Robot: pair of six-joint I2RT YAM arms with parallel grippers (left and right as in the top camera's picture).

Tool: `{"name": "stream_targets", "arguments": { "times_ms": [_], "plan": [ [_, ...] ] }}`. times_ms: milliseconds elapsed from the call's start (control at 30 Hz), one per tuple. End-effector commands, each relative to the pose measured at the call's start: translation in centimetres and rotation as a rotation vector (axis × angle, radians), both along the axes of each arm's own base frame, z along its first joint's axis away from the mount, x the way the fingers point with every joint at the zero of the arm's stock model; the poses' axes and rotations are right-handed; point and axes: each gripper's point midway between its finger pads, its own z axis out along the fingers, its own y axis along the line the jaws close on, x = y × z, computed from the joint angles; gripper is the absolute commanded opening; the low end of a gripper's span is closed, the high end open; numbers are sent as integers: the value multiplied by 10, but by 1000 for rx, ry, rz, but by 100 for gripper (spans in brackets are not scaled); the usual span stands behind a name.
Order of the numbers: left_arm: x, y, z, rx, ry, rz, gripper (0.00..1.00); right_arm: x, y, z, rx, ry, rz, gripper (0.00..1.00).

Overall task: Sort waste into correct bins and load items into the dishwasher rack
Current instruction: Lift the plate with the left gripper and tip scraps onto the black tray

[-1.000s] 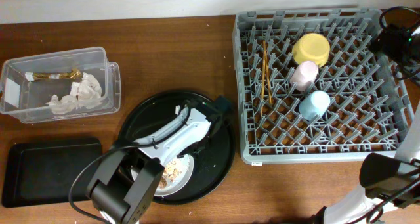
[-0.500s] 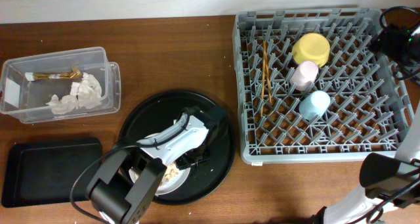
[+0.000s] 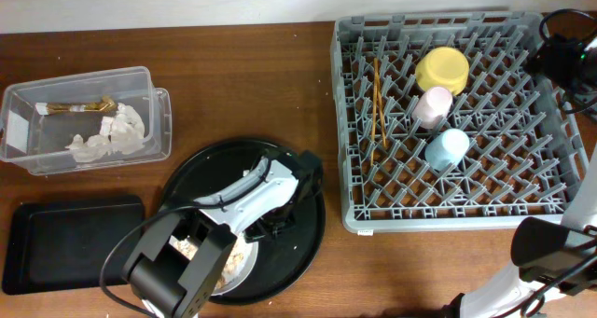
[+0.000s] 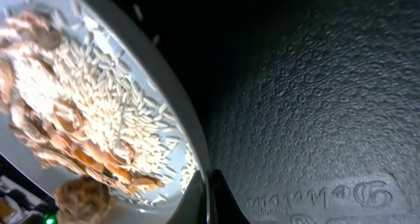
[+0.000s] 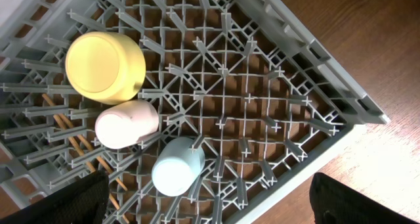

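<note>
Left gripper clamped on plate rim, 2 o'clock. Hazard: tilt in lift dumps scraps onto tray. Right gripper jaws spread.

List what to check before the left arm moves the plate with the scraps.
1. Left tool gripping the round white-grey plate: ok.
2. Beige-brown food scraps with rice cleared off the plate: not ok, not yet dumped.
3. Shallow black rectangular tray uncovered: ok.
4. Large grey plastic grid rack has free pegs for the plate: ok.
5. Right tool open, holding nothing: ok.
</note>
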Motion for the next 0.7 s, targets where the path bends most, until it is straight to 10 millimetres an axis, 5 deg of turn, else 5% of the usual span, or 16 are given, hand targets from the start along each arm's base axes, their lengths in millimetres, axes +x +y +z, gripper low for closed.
{"name": "stream_targets", "arguments": {
  "times_ms": [0,167,400,667],
  "plan": [
    [12,5,21,67,-27,-20,1,-6,-2,12,-23,-28,-18,98],
    [35,28,73,158,-39,-23,1,-6,-2,12,-23,-28,-18,98],
    [76,68,101,59,-7,-34,1,-6,-2,12,-23,-28,-18,98],
    [111,125,130,-277,-33,109,1,-6,-2,12,-23,-27,-18,98]
  ]
}}
